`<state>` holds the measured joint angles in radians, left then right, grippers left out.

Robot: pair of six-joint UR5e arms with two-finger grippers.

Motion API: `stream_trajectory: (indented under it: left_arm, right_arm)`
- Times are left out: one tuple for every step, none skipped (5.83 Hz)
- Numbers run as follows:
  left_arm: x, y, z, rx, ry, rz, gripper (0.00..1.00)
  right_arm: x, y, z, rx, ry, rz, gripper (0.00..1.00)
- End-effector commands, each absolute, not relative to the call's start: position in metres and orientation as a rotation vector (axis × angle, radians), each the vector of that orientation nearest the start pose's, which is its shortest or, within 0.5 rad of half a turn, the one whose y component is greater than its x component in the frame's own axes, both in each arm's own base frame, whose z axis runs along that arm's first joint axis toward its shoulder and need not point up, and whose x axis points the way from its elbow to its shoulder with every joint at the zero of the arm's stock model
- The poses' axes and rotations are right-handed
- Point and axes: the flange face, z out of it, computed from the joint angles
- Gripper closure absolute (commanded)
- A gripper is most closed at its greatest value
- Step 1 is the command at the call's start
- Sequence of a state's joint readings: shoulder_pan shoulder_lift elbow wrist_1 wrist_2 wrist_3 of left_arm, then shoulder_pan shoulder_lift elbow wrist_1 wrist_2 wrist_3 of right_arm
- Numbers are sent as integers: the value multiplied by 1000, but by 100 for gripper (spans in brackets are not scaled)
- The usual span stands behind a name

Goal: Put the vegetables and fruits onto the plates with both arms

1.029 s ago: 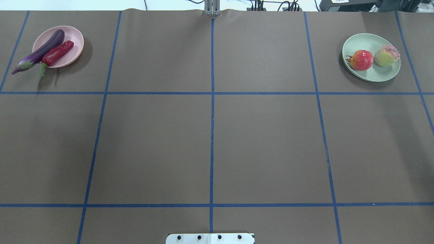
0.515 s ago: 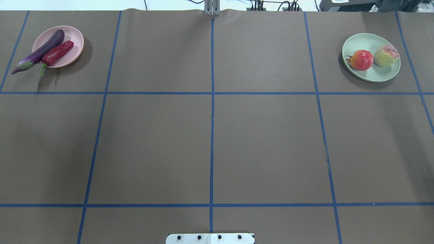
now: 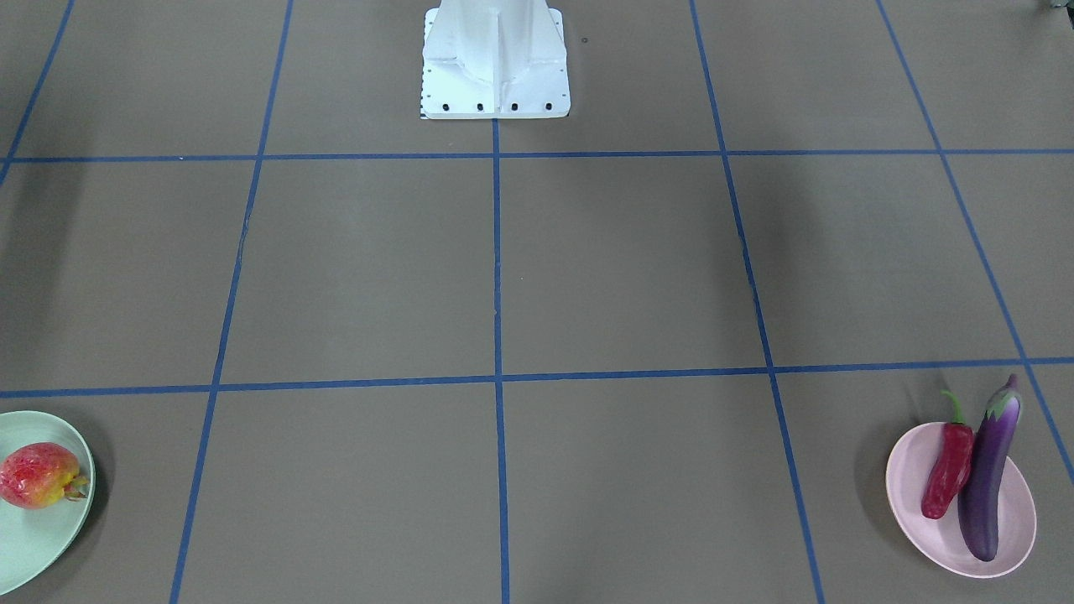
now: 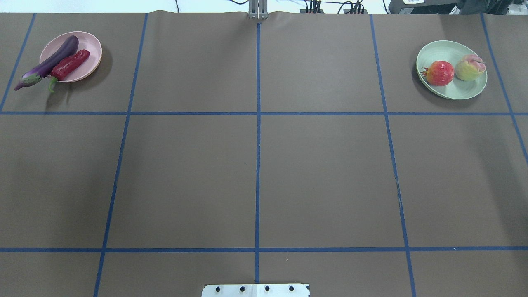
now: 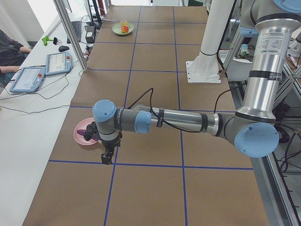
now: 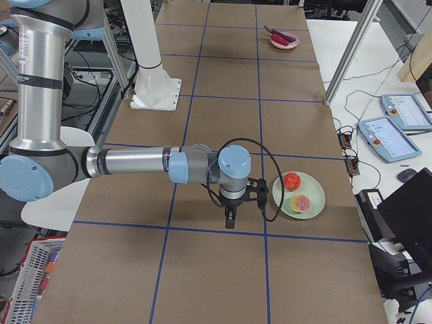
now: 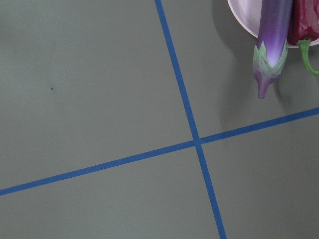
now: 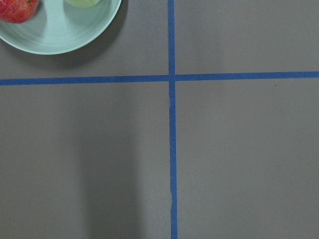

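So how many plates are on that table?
2: pink plate, far left, holding eggplant and chili; mint green plate, far right, holding red fruit and peach. None look hidden.

Glossy eggplant (image 4: 51, 62) — matte pink plate (image 4: 91, 44)

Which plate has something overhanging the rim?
The pink plate: eggplant and chili poke past its rim; red fruit and peach sit inside the green plate.
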<state>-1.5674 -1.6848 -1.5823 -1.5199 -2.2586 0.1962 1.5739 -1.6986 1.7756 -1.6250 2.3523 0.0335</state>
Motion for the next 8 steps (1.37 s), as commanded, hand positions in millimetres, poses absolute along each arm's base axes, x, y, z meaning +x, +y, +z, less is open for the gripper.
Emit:
stream_trajectory:
  left_arm:
    - [-68, -501, 596, 117, 683, 209, 0]
    - [-68, -497, 601, 107, 686, 207, 0]
    - [-67, -496, 606, 95, 690, 204, 0]
    - [-67, -497, 605, 97, 689, 205, 0]
    - [-65, -498, 608, 91, 688, 207, 0]
    - [-65, -497, 608, 89, 688, 205, 0]
    - [-65, -498, 608, 90, 686, 204, 0]
    - [-65, -498, 607, 91, 686, 204, 0]
  right_arm:
    - [63, -436, 626, 5, -801, 23, 0]
    - [66, -436, 626, 9, -804, 27, 0]
    - [67, -425, 633, -6, -831, 36, 0]
    - [67, -421, 634, 22, -834, 19, 0]
    - [70, -421, 628, 39, -836, 19, 0]
    - [77, -421, 616, 67, -835, 25, 0]
    - [82, -419, 612, 72, -834, 35, 0]
    - [83, -417, 612, 72, -834, 39, 0]
